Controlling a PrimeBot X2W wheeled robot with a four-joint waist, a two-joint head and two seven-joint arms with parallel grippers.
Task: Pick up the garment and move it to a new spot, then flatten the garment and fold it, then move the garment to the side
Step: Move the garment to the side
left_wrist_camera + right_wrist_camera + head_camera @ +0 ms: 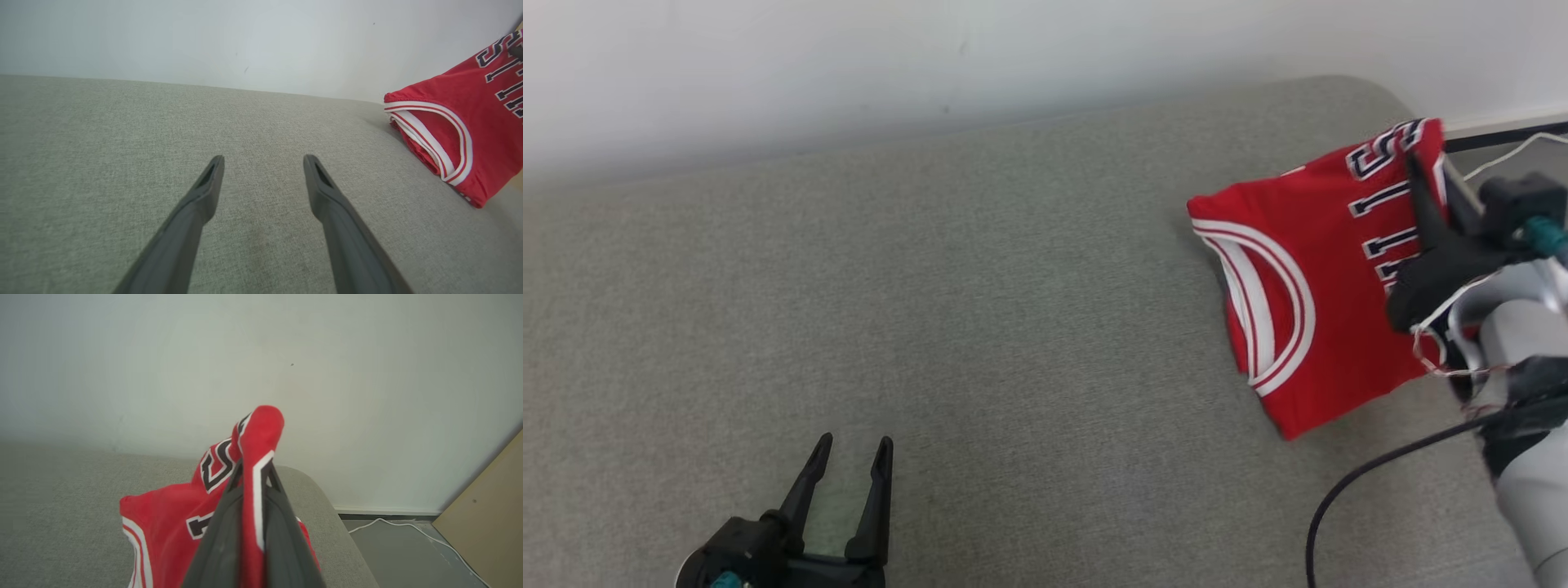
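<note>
the red garment (1307,278) looks already folded at the far right edge of the cushion (931,286), a corner pinched in the closed right gripper (1417,167), the left gripper (854,449) wide open and empty at near left, so probably only placing and releasing remains.

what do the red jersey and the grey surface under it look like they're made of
The red jersey looks like thin, smooth knit synthetic, probably polyester: it drapes limply and has banded white trim. The grey surface looks like padded upholstery in matte woven fabric: fine heathered weave, rounded corner.
</note>
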